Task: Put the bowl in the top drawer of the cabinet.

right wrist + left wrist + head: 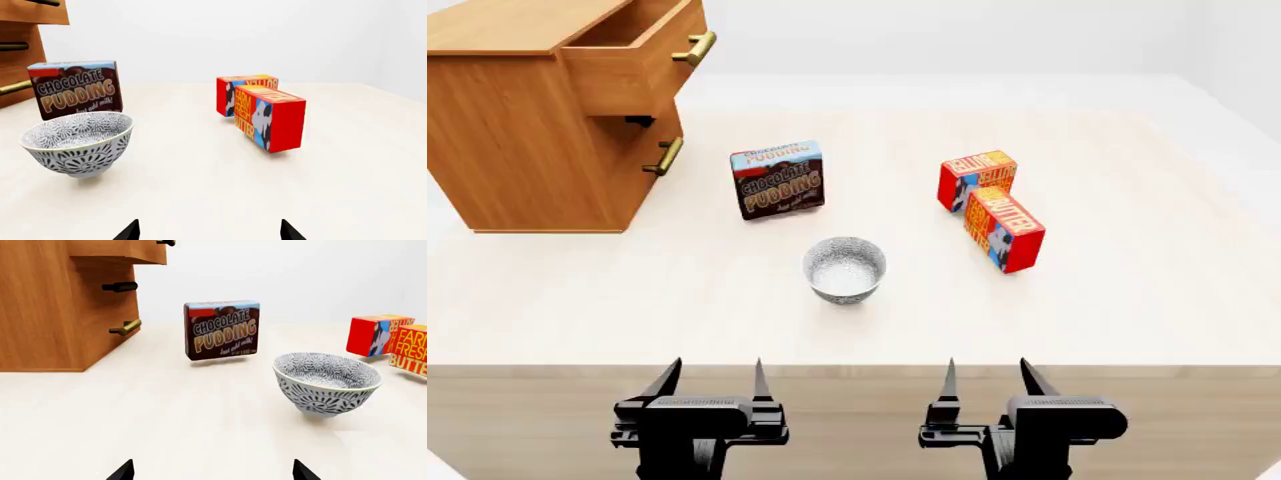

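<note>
The top drawer (641, 62) of the cabinet (527, 150), at the bench's (1174, 310) far left corner, stands pulled out, apparently ready to receive; the bowl (845, 268), white with fine grey patterning and a narrow foot, sits upright near the near edge's middle; left gripper (711, 383) and right gripper (986, 379) hover off that edge, jaws spread, holding nothing.

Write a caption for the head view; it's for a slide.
Bowl sits on the table before both open end effectors; top drawer already open.
</note>
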You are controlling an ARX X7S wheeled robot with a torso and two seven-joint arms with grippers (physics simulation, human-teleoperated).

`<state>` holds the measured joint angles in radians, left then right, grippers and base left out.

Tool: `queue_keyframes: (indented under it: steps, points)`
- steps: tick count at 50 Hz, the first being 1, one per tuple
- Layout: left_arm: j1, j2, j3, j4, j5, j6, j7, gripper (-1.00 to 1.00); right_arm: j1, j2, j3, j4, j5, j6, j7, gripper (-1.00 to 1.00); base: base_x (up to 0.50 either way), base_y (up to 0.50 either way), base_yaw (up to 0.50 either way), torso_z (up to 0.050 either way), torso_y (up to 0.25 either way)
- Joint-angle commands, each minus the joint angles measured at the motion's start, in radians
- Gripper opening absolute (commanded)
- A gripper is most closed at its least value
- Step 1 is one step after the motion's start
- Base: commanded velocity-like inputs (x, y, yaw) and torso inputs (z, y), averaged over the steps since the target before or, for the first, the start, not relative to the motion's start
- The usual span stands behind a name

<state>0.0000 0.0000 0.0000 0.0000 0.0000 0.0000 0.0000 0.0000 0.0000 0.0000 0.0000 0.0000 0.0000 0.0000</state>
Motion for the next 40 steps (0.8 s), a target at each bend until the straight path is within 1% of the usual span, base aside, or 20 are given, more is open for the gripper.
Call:
queue_keyframes:
  steps: [1,10,14,18,22,25,30,34,40]
  points:
    - [0.001,-0.015,0.018,0.003,-0.014,-0.008,-0.021,1.0,-0.001,0.015,-0.018,-0.001,0.02,-0.003,0.018,1.0,0.0,0.0,0.0,0.0,0.0]
    - [0.033,-0.046,0.068,0.053,-0.034,-0.026,-0.038,1.0,0.004,0.043,-0.042,-0.007,0.043,0.015,0.068,1.0,0.0,0.06,0.0,0.0,0.0]
    - [0.036,-0.055,0.081,0.07,-0.045,-0.038,-0.039,1.0,0.011,0.052,-0.056,-0.018,0.043,0.031,0.079,1.0,0.09,0.5,0.0,0.0,0.0]
    - [0.04,-0.057,0.084,0.072,-0.032,0.004,-0.07,1.0,0.012,0.062,-0.066,-0.037,0.038,0.044,0.092,1.0,0.14,0.5,0.0,0.0,0.0]
    - [0.04,-0.06,0.094,0.063,-0.021,0.048,-0.09,1.0,0.012,0.073,-0.073,-0.053,0.027,0.062,0.107,1.0,0.14,0.5,0.0,0.033,0.0]
    - [0.025,-0.062,0.103,0.061,-0.012,0.04,-0.103,1.0,0.022,0.077,-0.07,-0.065,0.031,0.093,0.119,1.0,0.17,0.5,0.0,0.05,0.0]
    - [-0.038,-0.077,0.107,0.109,-0.036,-0.095,-0.093,1.0,0.052,0.091,-0.066,-0.087,0.07,0.175,0.102,1.0,0.11,0.14,0.0,0.05,0.0]
    - [-0.107,-0.09,0.109,0.174,-0.044,-0.217,-0.093,1.0,0.088,0.11,-0.074,-0.143,0.073,0.282,0.102,1.0,0.0,0.0,0.0,0.05,0.0]
    - [-0.227,-0.108,0.123,0.275,-0.008,-0.386,-0.119,1.0,0.172,0.143,-0.092,-0.25,0.069,0.488,0.1,1.0,0.0,0.0,0.0,0.05,0.0]
